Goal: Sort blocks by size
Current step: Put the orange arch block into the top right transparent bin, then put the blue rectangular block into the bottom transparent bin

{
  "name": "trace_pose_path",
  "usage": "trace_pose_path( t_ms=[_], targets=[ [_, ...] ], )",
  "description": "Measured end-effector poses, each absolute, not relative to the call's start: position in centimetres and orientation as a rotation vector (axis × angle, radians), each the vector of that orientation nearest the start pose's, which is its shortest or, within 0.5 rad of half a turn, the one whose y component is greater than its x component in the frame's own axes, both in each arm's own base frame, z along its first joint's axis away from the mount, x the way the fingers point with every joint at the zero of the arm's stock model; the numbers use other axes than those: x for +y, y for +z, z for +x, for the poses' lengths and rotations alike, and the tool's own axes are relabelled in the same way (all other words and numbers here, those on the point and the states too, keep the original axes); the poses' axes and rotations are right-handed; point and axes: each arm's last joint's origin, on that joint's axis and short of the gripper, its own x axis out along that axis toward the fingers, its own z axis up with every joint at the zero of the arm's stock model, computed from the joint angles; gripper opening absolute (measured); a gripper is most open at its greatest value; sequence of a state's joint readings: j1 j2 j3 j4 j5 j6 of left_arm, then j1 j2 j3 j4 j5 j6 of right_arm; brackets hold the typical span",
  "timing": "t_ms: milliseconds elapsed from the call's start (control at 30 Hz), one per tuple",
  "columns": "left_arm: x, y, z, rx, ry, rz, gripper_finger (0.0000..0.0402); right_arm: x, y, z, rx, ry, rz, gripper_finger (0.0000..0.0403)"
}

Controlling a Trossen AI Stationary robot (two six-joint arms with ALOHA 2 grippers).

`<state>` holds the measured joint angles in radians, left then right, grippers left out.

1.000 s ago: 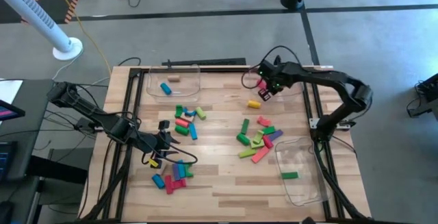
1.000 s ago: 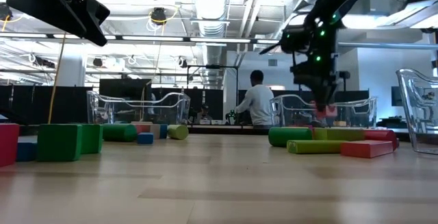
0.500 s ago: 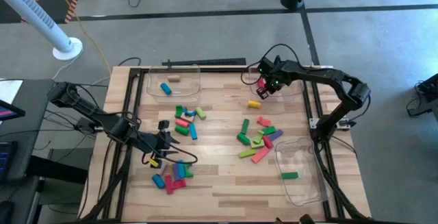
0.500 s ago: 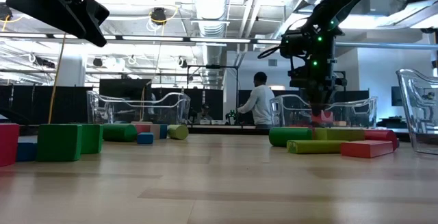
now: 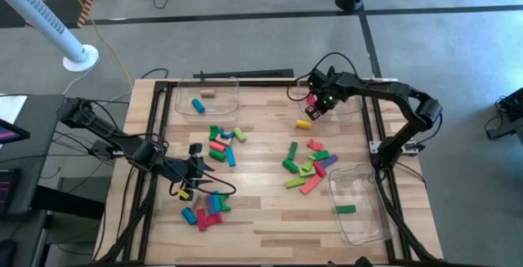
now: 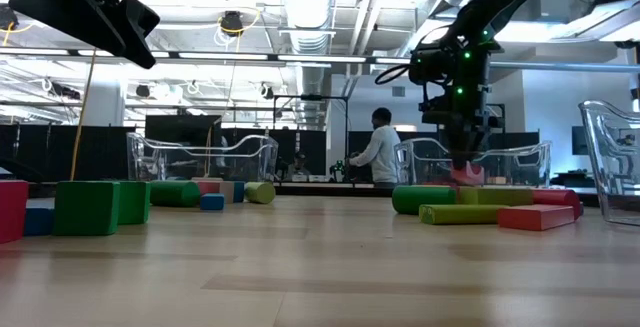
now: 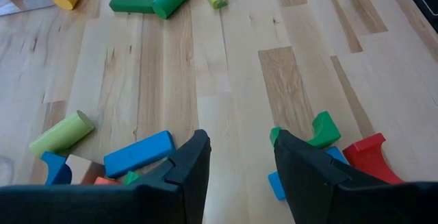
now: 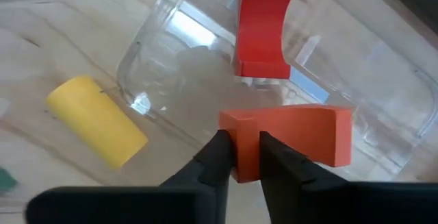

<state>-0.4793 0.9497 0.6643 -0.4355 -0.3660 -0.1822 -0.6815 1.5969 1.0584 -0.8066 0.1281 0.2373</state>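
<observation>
My right gripper (image 5: pixel 315 104) is at the far right and opening around an orange-red block (image 8: pixel 287 138), low at the near rim of the far right clear tray (image 8: pixel 157 39). It also shows in the low view (image 6: pixel 463 167). A red arched block (image 8: pixel 263 25) lies in that tray. A yellow cylinder (image 8: pixel 96 121) lies on the table just outside it. My left gripper (image 7: pixel 239 162) is open and empty above the near left cluster of blocks (image 5: pixel 204 210). More blocks lie in a middle left cluster (image 5: pixel 222 142) and a middle right cluster (image 5: pixel 309 165). My right gripper has the orange-red block by one end (image 8: pixel 241 152) between its two fingers, coming from above and pointing down. The rest of the block sticks out level to one side of the fingers. Whether it touches the tray, I cannot tell.
A far left clear tray (image 5: pixel 207 95) holds a blue and a tan block. A near right clear tray (image 5: pixel 359 206) holds a green block (image 5: pixel 346 209). Bare wood lies in the table's middle and along its near edge.
My right gripper has gone down a little with the orange-red block, toward the far right tray, and has begun to open around it. In the room behind the table, a person has shifted a little.
</observation>
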Motion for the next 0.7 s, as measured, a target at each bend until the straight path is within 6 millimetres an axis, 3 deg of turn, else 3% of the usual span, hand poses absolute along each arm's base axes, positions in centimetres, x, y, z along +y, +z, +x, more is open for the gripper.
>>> trace_pose_path(
  t_ms=[333, 700],
  targets=[
    [-7.8, 24.4, 17.3, 0.663, -0.048, 0.121, 0.0155, -18.5, 20.5, 22.2, 1.214, -0.85, 0.557, 0.023],
    [-7.8, 24.4, 17.3, 0.663, -0.048, 0.122, 0.0155, -16.4, 25.0, 21.6, 1.019, -0.843, 0.474, 0.0231]
  ],
)
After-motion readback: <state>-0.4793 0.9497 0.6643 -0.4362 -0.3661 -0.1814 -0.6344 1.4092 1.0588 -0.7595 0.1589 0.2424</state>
